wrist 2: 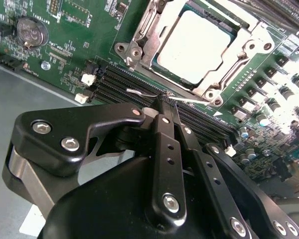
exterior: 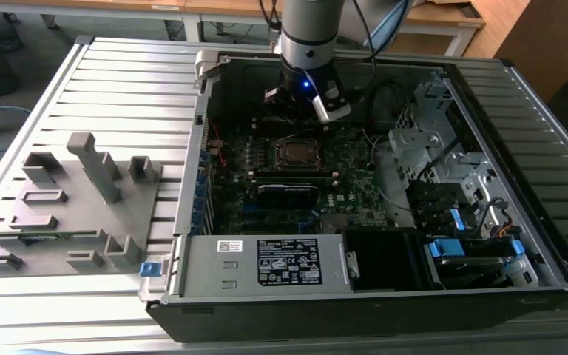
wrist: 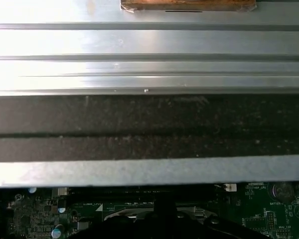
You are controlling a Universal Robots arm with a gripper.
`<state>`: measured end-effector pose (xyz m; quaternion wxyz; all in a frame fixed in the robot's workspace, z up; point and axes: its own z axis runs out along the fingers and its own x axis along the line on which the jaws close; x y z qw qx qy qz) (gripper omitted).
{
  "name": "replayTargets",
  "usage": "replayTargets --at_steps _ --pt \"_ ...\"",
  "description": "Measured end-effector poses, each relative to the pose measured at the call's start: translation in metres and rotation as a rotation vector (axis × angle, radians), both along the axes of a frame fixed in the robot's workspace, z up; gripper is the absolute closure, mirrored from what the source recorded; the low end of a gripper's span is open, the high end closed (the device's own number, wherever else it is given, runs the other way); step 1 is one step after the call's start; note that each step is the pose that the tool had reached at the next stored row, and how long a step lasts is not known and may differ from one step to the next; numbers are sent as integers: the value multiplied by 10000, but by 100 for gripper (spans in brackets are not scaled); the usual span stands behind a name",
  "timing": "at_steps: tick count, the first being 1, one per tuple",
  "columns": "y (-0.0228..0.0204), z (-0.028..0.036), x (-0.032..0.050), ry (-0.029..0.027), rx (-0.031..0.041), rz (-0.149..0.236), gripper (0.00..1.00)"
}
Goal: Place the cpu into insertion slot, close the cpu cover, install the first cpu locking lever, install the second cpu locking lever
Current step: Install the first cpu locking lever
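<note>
Two of the four steps look done: the cpu (wrist 2: 199, 47) lies flat in the insertion slot (exterior: 298, 153), and the cpu cover (wrist 2: 145, 30) is folded down over it, so the chip's pale top shows through the frame's window. In the exterior view the slot sits mid-board inside the open computer case (exterior: 264, 266), which rests on the slatted counter (exterior: 116, 81), and the arm (exterior: 309, 37) hangs just beside it. The step in hand is, I judge, a locking lever, though I cannot tell whether it is the first or the second. In the second wrist view the pincer (wrist 2: 165, 102) has its fingers drawn together, with the tips at a thin wire lever (wrist 2: 139, 92) that runs along the socket's edge above the dark memory slots (wrist 2: 124, 82). Whether the wire is pinched or only touched is unclear. The next move probably calls for a small, steady press that keeps the springy wire from slipping off the narrow tips.
</note>
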<state>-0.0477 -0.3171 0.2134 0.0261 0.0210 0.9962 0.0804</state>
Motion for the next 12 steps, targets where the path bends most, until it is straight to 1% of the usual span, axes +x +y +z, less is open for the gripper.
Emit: replayTargets --at_steps 6,12 --pt "0 -2 0 0 0 -250 90" --pt "0 -5 0 -1 0 -733 90"
